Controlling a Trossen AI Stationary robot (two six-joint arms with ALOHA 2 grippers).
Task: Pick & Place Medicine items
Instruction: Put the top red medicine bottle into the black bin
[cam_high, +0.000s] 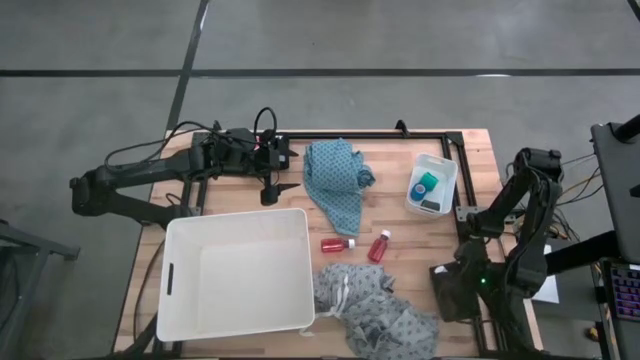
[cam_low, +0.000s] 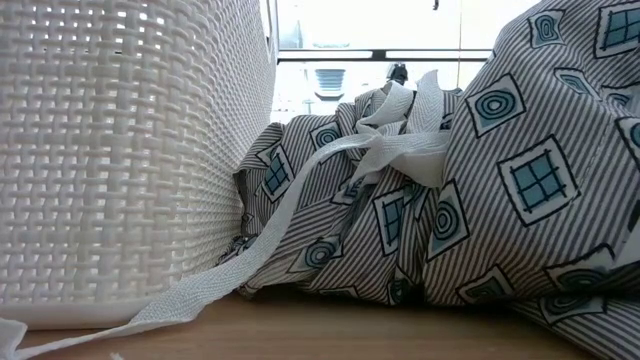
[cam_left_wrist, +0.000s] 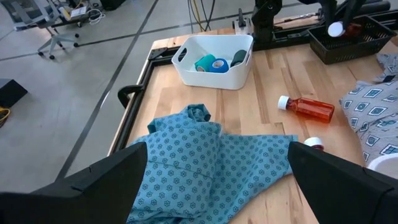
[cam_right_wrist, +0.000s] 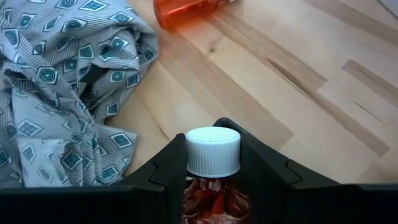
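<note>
The red bottle (cam_right_wrist: 211, 186) sits between the fingers of the right pincer (cam_right_wrist: 212, 163), gripped just under its white cap (cam_right_wrist: 213, 151), above the right-hand part of the tabletop (cam_right_wrist: 298, 93). The hold is high and narrow on the bottle; judge it prone to pivoting, so any quick swing may let the bottle tilt or slip out.

Two more red bottles (cam_high: 338, 244) (cam_high: 379, 246) lie on their sides on the tabletop between the two cloths. They are round and would likely roll if nudged. One lies near the grey patterned cloth (cam_right_wrist: 56, 93), just ahead of the right pincer. You risk snagging a fold of that cloth, or its white tie (cam_low: 300, 200), if you carry the bottle low across it.

The small white bin (cam_high: 431, 184) at the far right already holds a teal roll (cam_left_wrist: 204, 63) and a blue round piece (cam_left_wrist: 219, 65). If this is the target, its opening is small; a tilted bottle could catch the rim.

The large white basket (cam_high: 238, 270) stands touching the grey cloth. The blue-green cloth (cam_left_wrist: 205, 155) lies just ahead of the left pincer (cam_left_wrist: 217, 171), whose fingers stand wide apart and empty. Keep the arms apart when crossing the middle.
</note>
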